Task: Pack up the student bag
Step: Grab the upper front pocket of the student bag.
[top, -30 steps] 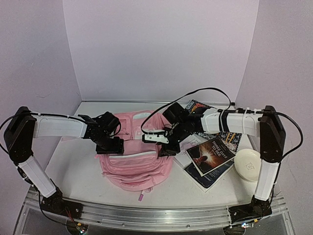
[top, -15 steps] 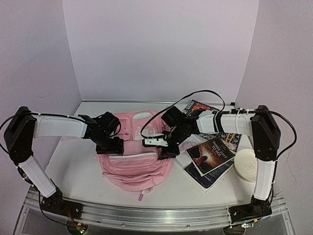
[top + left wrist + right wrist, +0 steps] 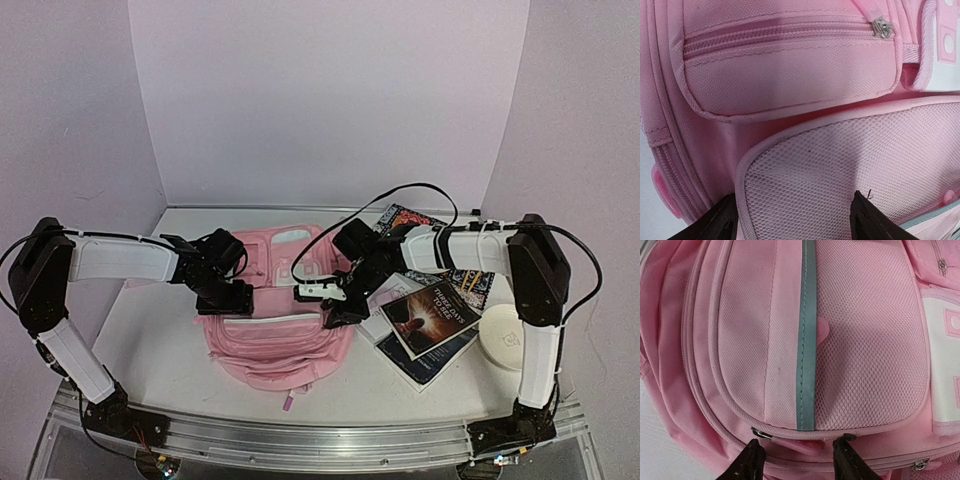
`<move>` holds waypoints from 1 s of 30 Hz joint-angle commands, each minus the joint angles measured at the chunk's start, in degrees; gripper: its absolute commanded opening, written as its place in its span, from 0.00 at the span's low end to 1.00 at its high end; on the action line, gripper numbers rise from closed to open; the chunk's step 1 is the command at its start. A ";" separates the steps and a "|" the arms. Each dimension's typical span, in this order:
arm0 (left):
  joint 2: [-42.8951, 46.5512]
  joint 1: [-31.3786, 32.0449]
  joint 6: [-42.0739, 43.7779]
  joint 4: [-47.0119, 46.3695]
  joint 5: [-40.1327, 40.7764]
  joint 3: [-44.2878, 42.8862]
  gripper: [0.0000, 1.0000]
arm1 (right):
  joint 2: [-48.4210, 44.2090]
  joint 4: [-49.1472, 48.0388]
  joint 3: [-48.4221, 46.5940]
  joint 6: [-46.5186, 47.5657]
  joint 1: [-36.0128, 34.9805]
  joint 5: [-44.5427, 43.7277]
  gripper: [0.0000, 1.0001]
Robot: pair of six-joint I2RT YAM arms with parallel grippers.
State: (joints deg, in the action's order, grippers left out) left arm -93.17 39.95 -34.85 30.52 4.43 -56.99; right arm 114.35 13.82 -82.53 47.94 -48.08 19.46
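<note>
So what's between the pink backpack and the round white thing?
Books, a dark-covered one on top, lie between the backpack and the round white thing, seen in the top view.

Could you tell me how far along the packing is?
Done: nothing packed yet; the student bag looks zipped. In hand: the right gripper straddles a pink zip pull; the left gripper is open over the mesh pocket. Left: open it, load the books and round white item.
</note>
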 commanded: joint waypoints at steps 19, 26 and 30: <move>-0.83 -0.24 -1.22 0.06 0.19 -1.78 0.78 | -0.96 17.55 0.42 -2.77 0.15 6.63 0.17; -1.25 -0.23 -2.92 -0.03 -0.14 -1.78 0.77 | -2.83 17.30 2.29 -5.57 -1.27 9.43 0.04; -1.35 -0.21 -4.21 -0.06 0.06 -1.66 0.77 | -4.32 16.54 3.23 -9.33 -2.68 11.26 0.02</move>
State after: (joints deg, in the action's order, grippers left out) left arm -93.19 39.94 -37.00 30.49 4.19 -56.99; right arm 112.97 23.66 -81.13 42.71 -48.71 26.65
